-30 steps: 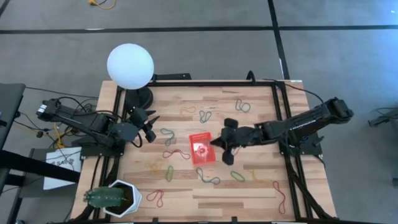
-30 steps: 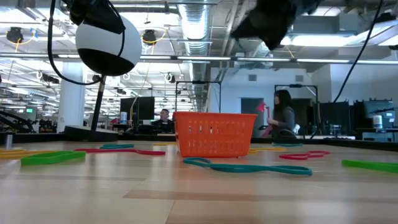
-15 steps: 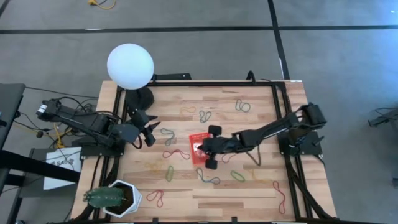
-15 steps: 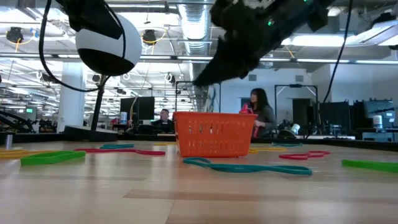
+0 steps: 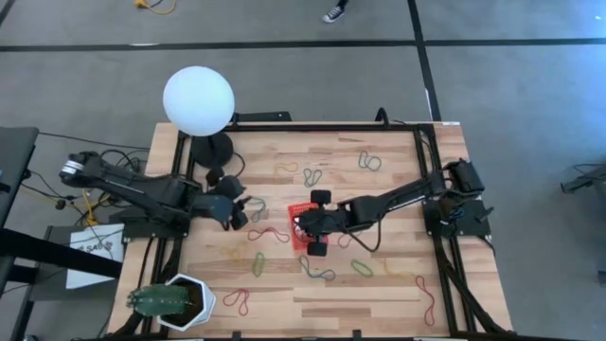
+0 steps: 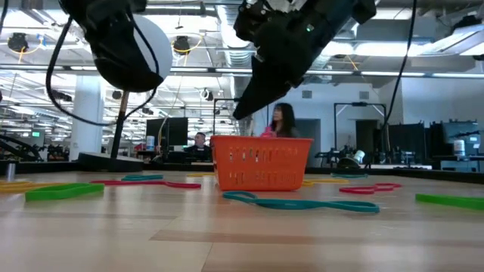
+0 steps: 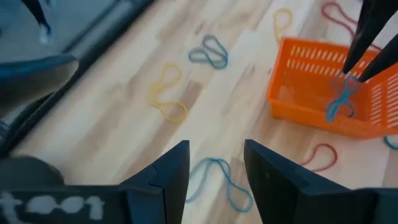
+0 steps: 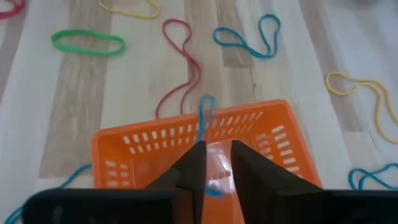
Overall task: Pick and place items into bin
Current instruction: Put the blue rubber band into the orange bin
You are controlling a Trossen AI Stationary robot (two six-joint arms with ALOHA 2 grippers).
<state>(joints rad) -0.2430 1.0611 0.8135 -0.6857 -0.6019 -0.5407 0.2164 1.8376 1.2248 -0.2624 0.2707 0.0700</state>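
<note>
1. The left gripper (image 5: 248, 214) hangs low over the table's left half with its fingers parted and nothing between them. A blue band (image 7: 214, 177) lies on the wood just beyond its tips, bent in an arch across in front of them.
2. The red bin (image 5: 305, 227) sits mid-table.
3. The right gripper (image 5: 305, 227) reaches in from the right, stretched low over the bin. Its fingers stand slightly apart, with a blue loop (image 8: 206, 115) dangling between the tips into the bin. Whether it is let go I cannot tell.
</note>
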